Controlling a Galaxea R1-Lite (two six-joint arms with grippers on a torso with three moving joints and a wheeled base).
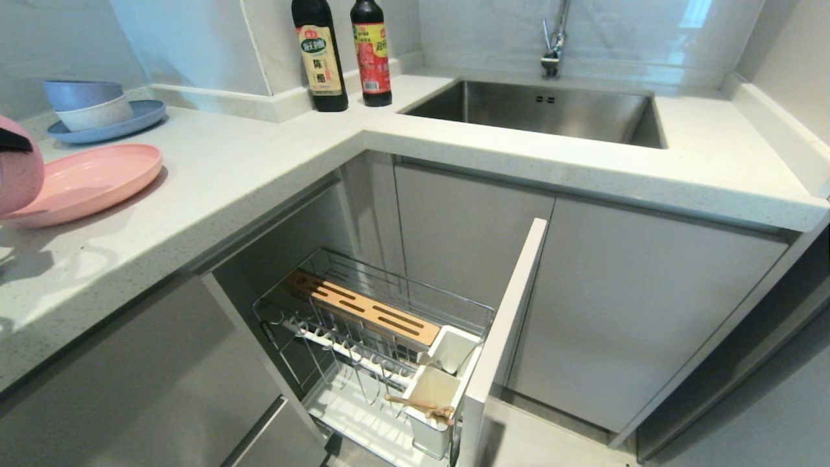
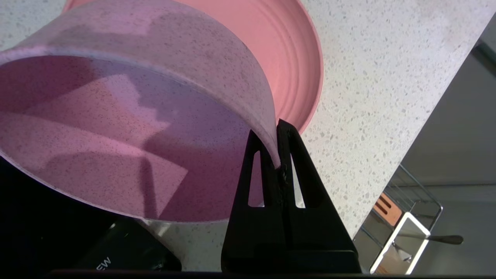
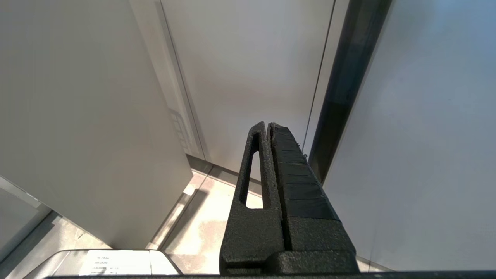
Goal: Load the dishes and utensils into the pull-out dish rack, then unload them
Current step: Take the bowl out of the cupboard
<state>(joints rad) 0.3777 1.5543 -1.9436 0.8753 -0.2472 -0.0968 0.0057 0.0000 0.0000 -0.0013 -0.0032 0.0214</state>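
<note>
Left gripper clamped on pink bowl rim only, above pink plate; thin 1-edge pinch risked slip, drop. Right gripper closed, empty, parked.

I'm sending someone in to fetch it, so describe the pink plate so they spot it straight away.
Start at the white counter left of the sink. At its left end lies the pink plate, wide and shallow, in front of a blue plate stacked with bowls. It is the only pink dish resting flat on the counter.
</note>
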